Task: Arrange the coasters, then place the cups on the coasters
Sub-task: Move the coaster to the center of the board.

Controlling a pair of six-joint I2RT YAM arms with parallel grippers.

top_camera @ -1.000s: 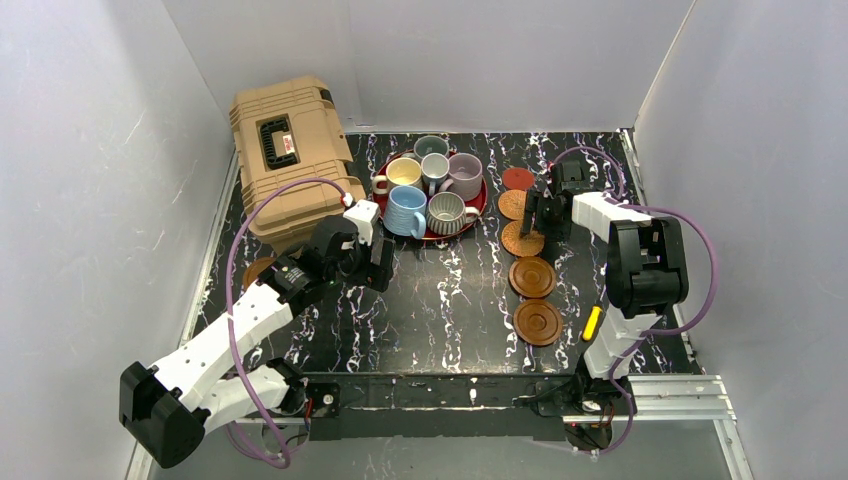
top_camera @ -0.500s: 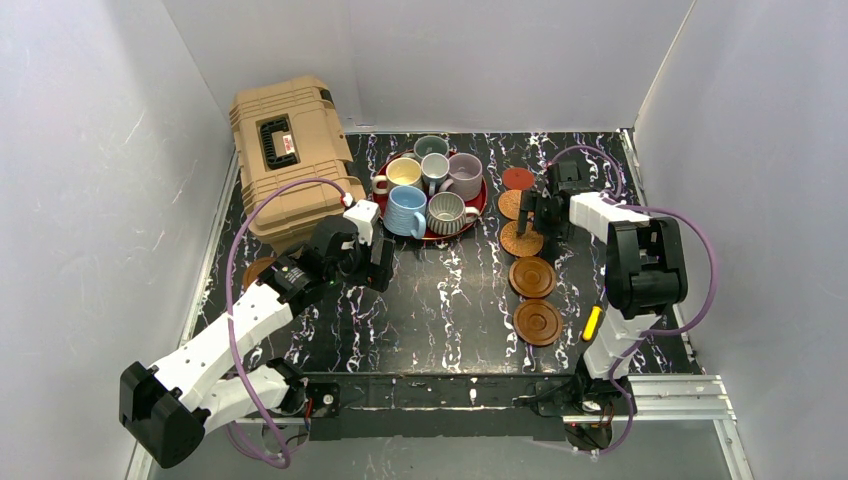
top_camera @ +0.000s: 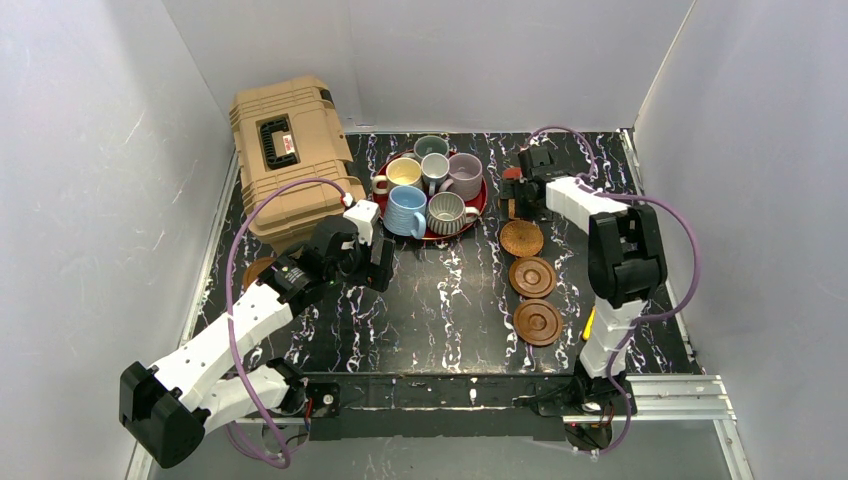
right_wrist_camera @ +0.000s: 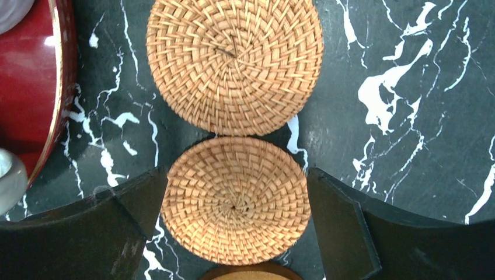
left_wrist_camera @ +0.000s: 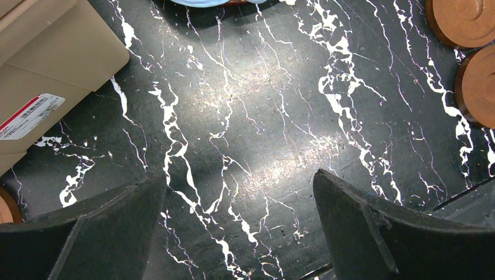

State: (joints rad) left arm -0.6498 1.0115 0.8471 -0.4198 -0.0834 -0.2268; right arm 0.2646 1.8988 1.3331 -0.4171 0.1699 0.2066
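Several cups (top_camera: pixel 435 185) stand together on the red tray (top_camera: pixel 481 205) at the back. Right of it runs a column of coasters: two dark wood ones (top_camera: pixel 532 277) (top_camera: pixel 538 322), a woven one (top_camera: pixel 521 238) and a red one (top_camera: pixel 509 174) half hidden. My right gripper (top_camera: pixel 522 203) hangs open over the far end of that column. In its wrist view, a smaller woven coaster (right_wrist_camera: pixel 234 201) lies between the open fingers of the right gripper (right_wrist_camera: pixel 236 186), beside a larger one (right_wrist_camera: pixel 234 64). My left gripper (top_camera: pixel 380 268) (left_wrist_camera: pixel 239 175) is open above bare table. Another wood coaster (top_camera: pixel 257 270) lies by the left arm.
A tan tool case (top_camera: pixel 290 160) sits at the back left, its corner (left_wrist_camera: pixel 52 64) close to my left fingers. The tray's rim (right_wrist_camera: pixel 61 87) is just left of the woven coasters. White walls close in the table on three sides.
My right gripper has opened wider and drawn back toward the far end, leaving the nearer woven coaster fully uncovered in the top view. The left arm has not moved.
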